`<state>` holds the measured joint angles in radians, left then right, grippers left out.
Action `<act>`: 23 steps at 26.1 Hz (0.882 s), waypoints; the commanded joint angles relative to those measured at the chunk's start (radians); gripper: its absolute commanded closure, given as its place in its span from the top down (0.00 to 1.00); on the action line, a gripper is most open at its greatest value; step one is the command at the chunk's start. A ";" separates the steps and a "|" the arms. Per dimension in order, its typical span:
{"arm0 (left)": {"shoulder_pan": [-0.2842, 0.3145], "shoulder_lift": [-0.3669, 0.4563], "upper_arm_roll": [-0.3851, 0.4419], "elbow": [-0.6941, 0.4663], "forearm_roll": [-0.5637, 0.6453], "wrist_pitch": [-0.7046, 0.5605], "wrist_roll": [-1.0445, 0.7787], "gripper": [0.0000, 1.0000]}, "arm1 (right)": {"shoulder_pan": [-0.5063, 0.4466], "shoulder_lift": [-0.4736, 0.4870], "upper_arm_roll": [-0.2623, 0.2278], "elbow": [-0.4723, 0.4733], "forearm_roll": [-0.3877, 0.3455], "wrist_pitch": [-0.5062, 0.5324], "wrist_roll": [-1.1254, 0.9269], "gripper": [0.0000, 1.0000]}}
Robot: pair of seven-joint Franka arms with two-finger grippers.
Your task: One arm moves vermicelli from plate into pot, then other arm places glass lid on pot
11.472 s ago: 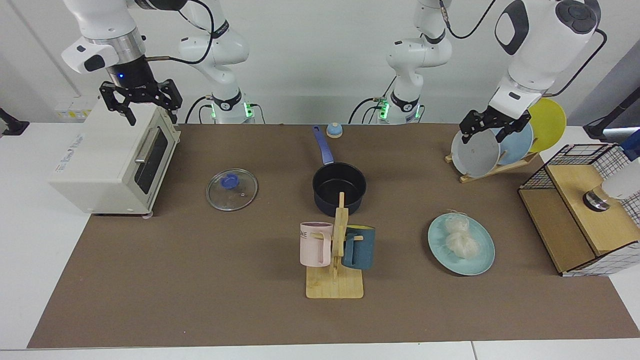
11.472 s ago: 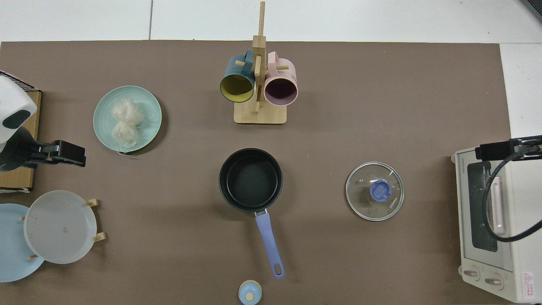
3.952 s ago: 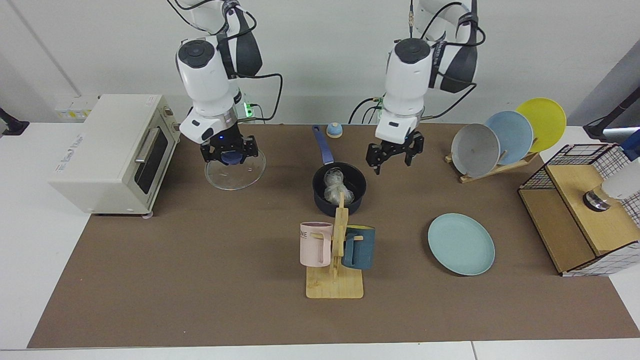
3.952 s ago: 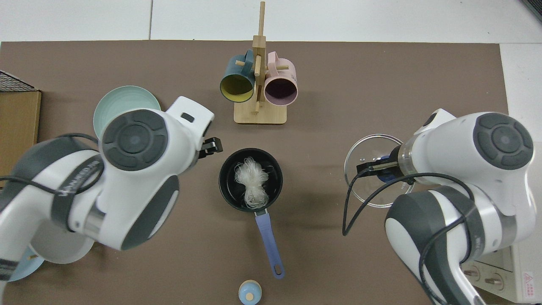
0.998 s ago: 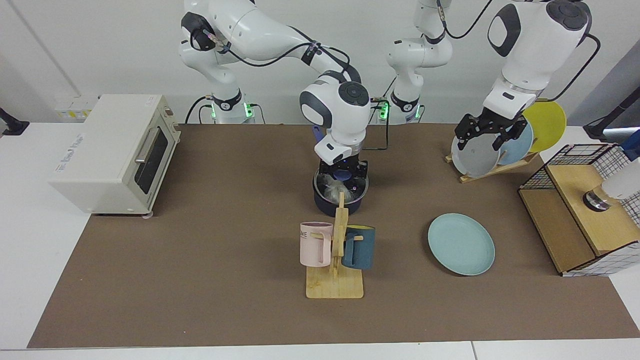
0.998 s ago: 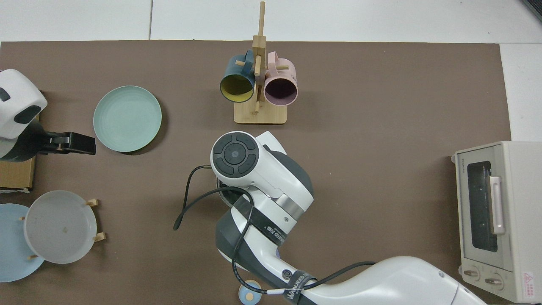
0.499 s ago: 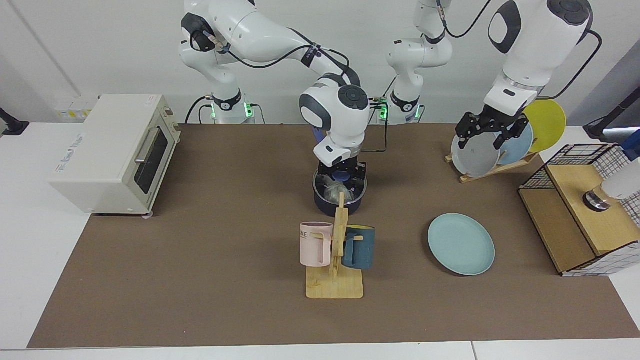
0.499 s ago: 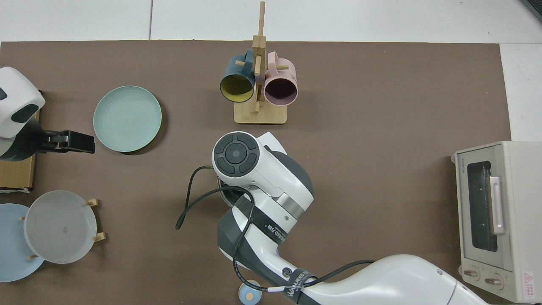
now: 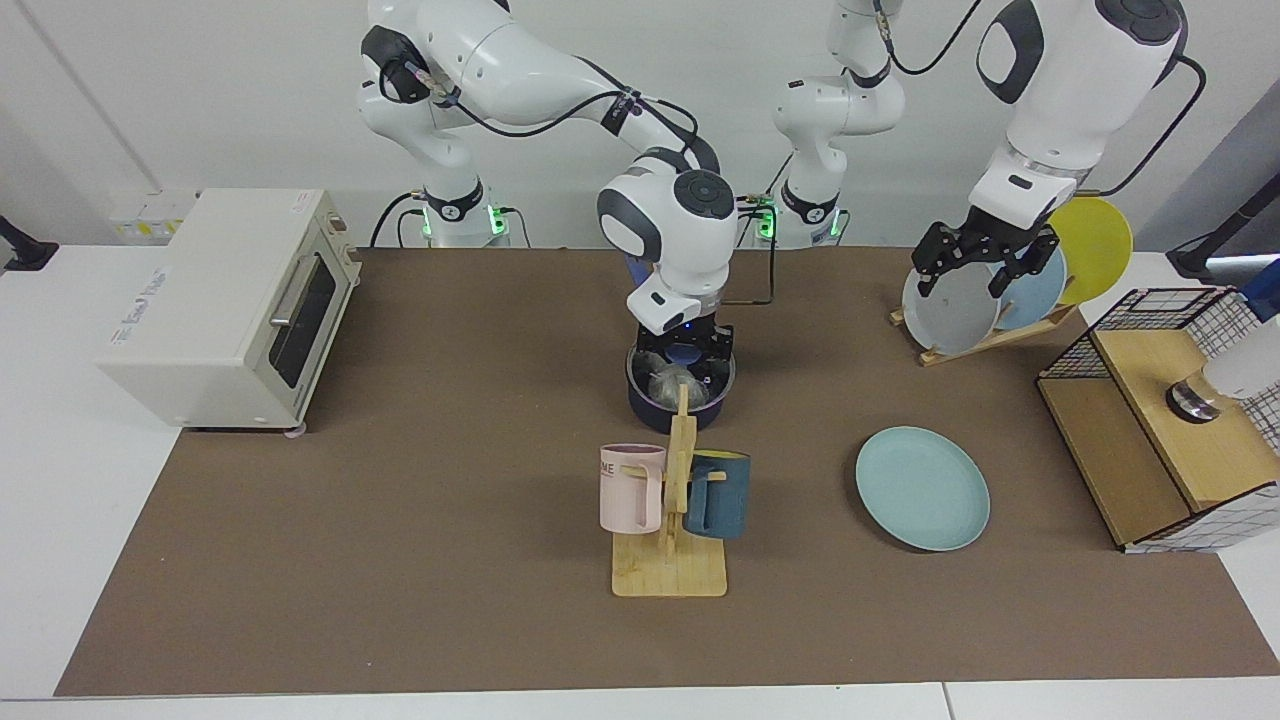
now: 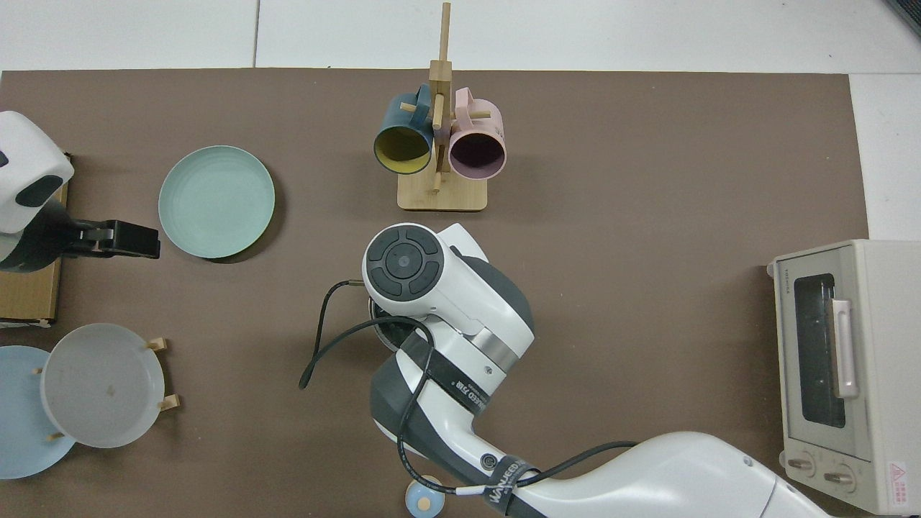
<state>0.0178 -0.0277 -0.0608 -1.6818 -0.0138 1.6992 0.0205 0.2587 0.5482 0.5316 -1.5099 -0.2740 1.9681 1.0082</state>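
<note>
The dark navy pot [image 9: 660,408] stands mid-table with the vermicelli [image 9: 663,380] inside, showing whitish through the glass lid [image 9: 714,381] that rests on its rim. My right gripper [image 9: 685,352] points straight down over the pot, shut on the lid's blue knob. In the top view the right arm [image 10: 446,302] hides the pot, lid and noodles. The pale turquoise plate [image 9: 922,487] [image 10: 216,201] lies bare. My left gripper [image 9: 978,268] [image 10: 126,239] hangs open and high in front of the plate rack, holding nothing.
A wooden mug tree [image 9: 670,500] with a pink and a teal mug stands just in front of the pot. A toaster oven [image 9: 225,305] sits at the facing view's left. A plate rack [image 9: 985,290] and a wire crate [image 9: 1170,420] stand at its right.
The vermicelli went from the plate into the pot and the right gripper carried the lid over. In the last second that gripper held still over the pot; the left arm barely moved.
</note>
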 commanded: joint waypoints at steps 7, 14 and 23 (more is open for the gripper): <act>0.004 -0.009 -0.005 0.004 0.020 -0.004 0.006 1.00 | -0.019 -0.004 0.014 -0.052 -0.024 0.071 0.039 0.00; 0.004 -0.009 -0.007 0.007 0.020 -0.004 0.006 1.00 | -0.021 -0.005 0.014 -0.064 -0.025 0.081 0.038 0.00; 0.004 -0.009 -0.007 0.008 0.020 -0.004 0.004 1.00 | -0.026 -0.005 0.013 -0.078 -0.025 0.110 0.035 0.02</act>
<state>0.0178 -0.0283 -0.0611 -1.6785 -0.0135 1.6992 0.0205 0.2556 0.5357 0.5318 -1.5347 -0.2787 1.9938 1.0103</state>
